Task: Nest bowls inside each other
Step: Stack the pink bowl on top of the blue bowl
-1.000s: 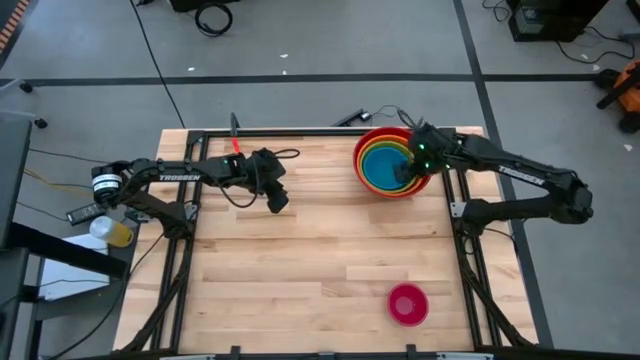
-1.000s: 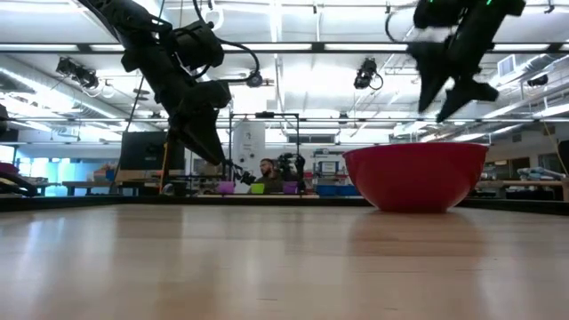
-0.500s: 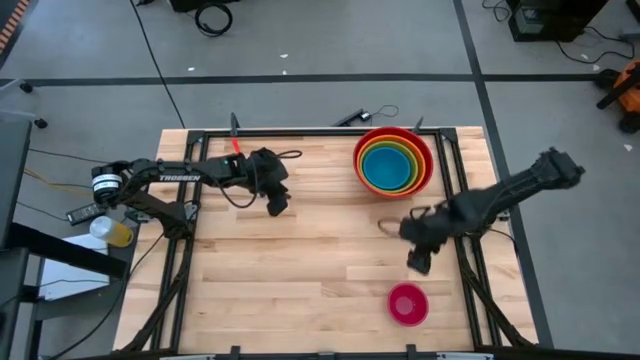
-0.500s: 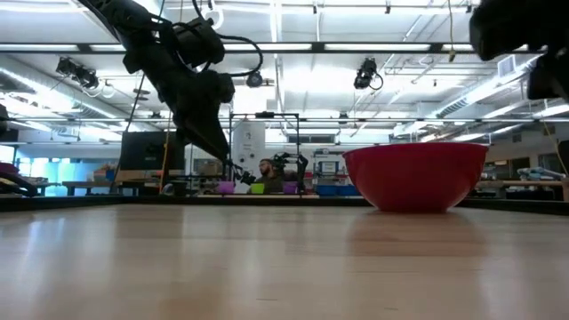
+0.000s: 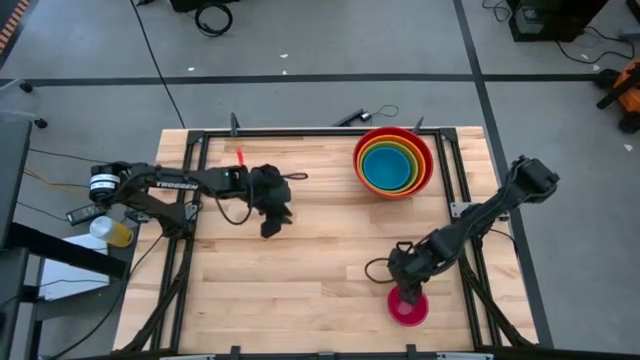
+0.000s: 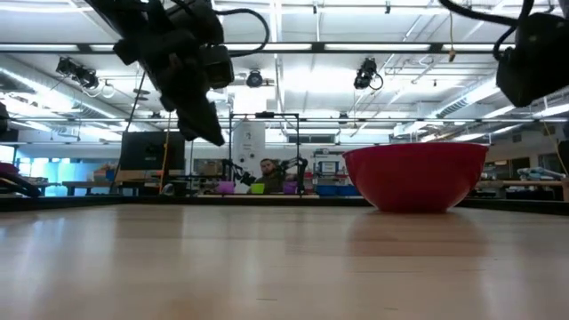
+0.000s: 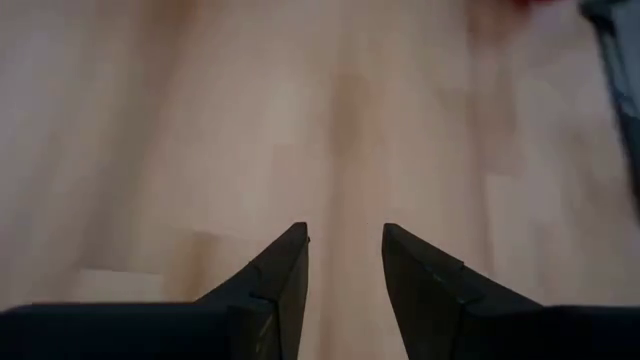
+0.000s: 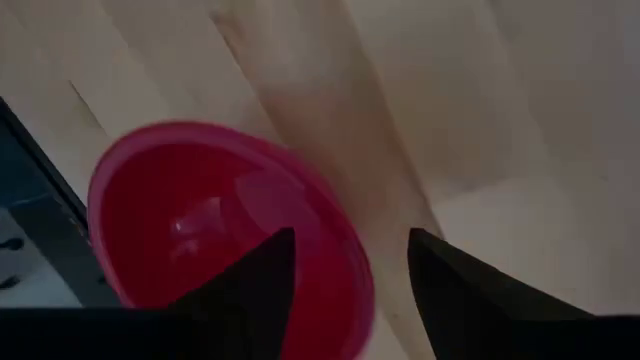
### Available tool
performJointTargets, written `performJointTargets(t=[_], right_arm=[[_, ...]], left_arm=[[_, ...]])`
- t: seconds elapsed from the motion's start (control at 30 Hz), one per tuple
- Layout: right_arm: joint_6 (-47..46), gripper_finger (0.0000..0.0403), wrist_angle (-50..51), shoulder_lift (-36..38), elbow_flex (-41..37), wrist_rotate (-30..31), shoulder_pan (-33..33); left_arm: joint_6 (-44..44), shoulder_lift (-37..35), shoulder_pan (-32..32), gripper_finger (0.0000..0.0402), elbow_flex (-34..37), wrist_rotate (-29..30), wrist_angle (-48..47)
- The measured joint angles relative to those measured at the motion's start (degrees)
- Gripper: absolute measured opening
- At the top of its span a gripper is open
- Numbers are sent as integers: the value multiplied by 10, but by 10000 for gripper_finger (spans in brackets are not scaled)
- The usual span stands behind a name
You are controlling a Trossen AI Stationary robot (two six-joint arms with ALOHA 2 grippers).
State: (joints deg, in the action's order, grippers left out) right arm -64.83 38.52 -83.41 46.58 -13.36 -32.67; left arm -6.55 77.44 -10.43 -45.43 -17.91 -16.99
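Observation:
Four bowls sit nested at the table's far right: red bowl outermost, then orange, lime green, and blue bowl innermost. In the low view only the red bowl shows. The small magenta pink bowl stands alone, upright, near the table's front right. My right gripper hangs open just over the pink bowl, its fingers either side of the rim's edge without touching. My left gripper hovers open over bare wood at centre left, nothing between its fingers.
A black metal frame borders the wooden table. A dark clamp sits near the far left corner. Bare wood lies between the two arms. Beyond the table the low view shows a workshop with a seated person.
My right gripper has swung from above the nested bowls toward the table's near edge and down, rolling as it went, and now hangs over the pink bowl. My left gripper has drifted a little toward the near edge and turned. No bowl has moved.

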Motion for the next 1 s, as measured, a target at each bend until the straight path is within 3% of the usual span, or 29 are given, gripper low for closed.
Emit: performJointTargets(t=[0.13,0.33,0.63,0.87,1.0], right_arm=[[-4,161,-45,-25,3,-20,1],[-6,21,-120,-25,3,-42,29],[97,8,-245,84,4,129,173],[106,8,-196,180,4,314,305],[89,7,-126,221,3,377,366]], left_arm=[[-1,-11,19,133,0,-15,-20],[-24,-54,24,133,0,-47,-25],[-62,-124,1,133,0,-40,44],[-85,-127,-31,133,0,-23,122],[-107,-126,-49,133,0,-23,132]])
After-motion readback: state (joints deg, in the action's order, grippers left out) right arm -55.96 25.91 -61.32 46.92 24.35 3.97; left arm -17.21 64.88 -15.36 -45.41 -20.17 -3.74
